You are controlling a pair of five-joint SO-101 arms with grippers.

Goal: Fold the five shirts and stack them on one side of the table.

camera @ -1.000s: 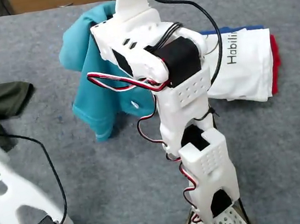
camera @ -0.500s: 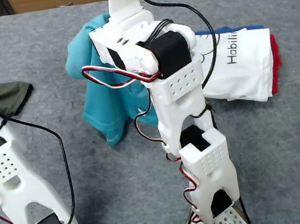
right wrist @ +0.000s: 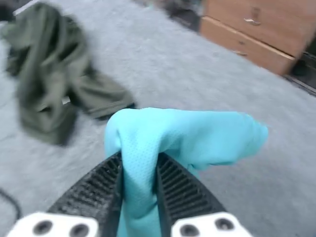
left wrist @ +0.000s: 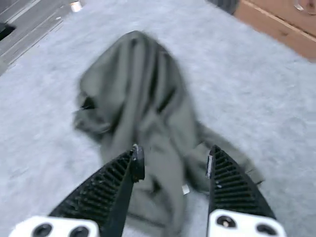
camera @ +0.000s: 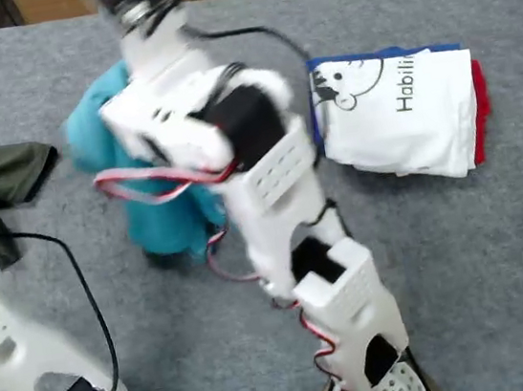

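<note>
Teal shirt (right wrist: 187, 133): pinched in the right gripper (right wrist: 138, 162), a fold bunched up between the jaws, the rest spilling past the tips and hanging toward the grey table (camera: 502, 260).
Right gripper: clamped hard on the teal cloth.
Step in hand: by the look of it, carrying the teal shirt to open table for spreading.
Next move: lower, lay it flat, let go cleanly. It could bunch.
Left gripper (left wrist: 174, 153): jaws apart, nothing between them, olive shirt (left wrist: 143, 98) crumpled just beyond the tips.
Folded stack (camera: 404, 109): white on top, well apart from the right gripper.
</note>
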